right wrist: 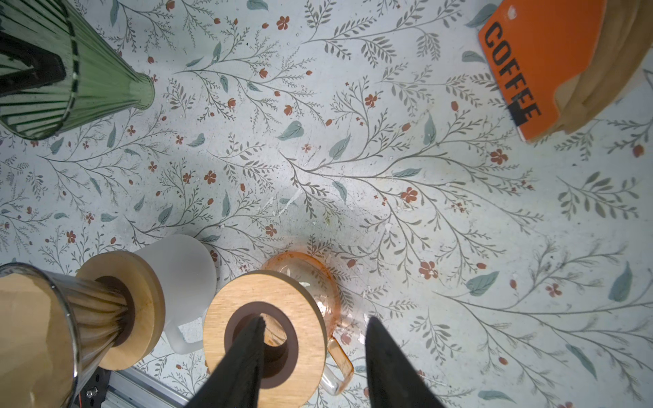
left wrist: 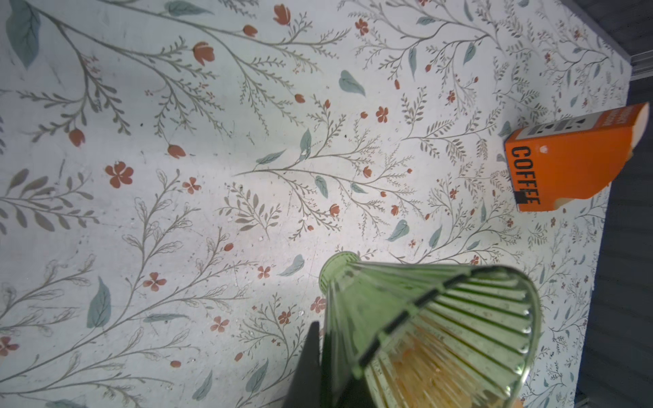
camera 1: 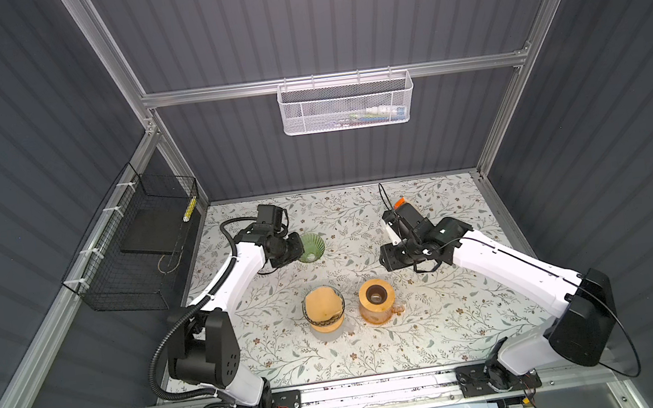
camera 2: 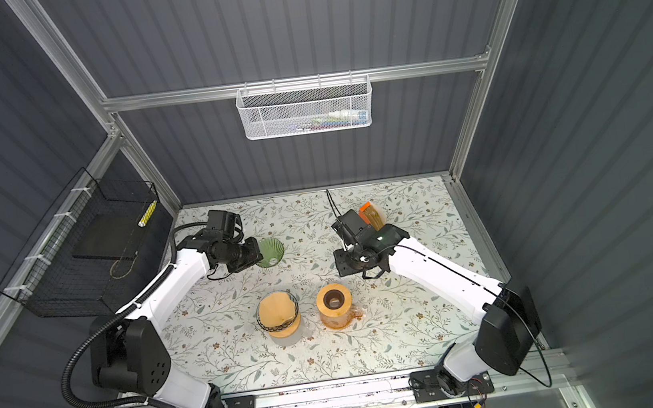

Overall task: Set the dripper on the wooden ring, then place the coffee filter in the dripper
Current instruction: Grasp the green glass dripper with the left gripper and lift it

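Left gripper [camera 1: 299, 251] clamped on the wall of the green ribbed glass dripper [left wrist: 441, 318], one finger [left wrist: 307, 360] outside, the other a dark strip seen through the glass. The dripper is held roughly upright over the far left-centre of the floral-print tabletop [camera 1: 435, 326]; cannot tell if it touches. Right gripper [right wrist: 316, 321] has its fingers apart with nothing between them, and hovers above the amber glass mug with round wooden lid [right wrist: 226, 300]. The stack of brown paper coffee filters [right wrist: 607, 70] is in the orange "COFFEE" box [right wrist: 540, 60] on the far side of the table, just beyond the right wrist and well apart from the green dripper. Another brown filter [right wrist: 28, 335] sits in the clear glass dripper [right wrist: 67, 307] on the frosted white mug [right wrist: 180, 268], just beside the amber mug
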Controlling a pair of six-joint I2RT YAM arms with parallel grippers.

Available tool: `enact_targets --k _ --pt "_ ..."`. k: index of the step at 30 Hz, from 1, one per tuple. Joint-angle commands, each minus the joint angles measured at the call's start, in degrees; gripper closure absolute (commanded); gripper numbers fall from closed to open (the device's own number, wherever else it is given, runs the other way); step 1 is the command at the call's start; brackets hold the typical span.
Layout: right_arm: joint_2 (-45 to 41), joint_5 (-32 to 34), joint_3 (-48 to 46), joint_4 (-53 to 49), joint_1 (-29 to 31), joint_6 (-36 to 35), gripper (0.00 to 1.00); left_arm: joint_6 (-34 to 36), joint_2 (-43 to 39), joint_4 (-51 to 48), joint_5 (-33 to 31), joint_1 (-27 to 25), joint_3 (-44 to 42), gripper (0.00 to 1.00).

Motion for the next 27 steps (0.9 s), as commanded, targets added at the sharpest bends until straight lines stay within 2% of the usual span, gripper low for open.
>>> enact_targets --k 1,6,13,20,27 --pt "-1.59 0.23 -0.89 0.87 -0.54 0.96 0.52 1.91 -2.52 -3.81 0.51 -0.86 4.14 1.00" --pt "-3.88 -1.04 -2.85 3.26 -1.69 1.70 0.51 4.34 -2.66 -8.39 0.04 -4.34 10.34 1.00" --pt "-7.85 -1.84 -6.01 4.72 -4.36 1.88 0.51 4.99 -1.05 -13.90 -1.96 -13.32 16.80 1.00" --pt "-11.67 -3.48 -8.46 4.94 -6.82 1.93 0.50 3.59 0.97 -15.11 -3.05 -23.13 18.02 1.00" --pt "-15.50 -7.98 -11.37 6.52 -10.37 4.22 0.49 2.35 2.37 -15.76 -3.23 -29.51 16.01 1.00"
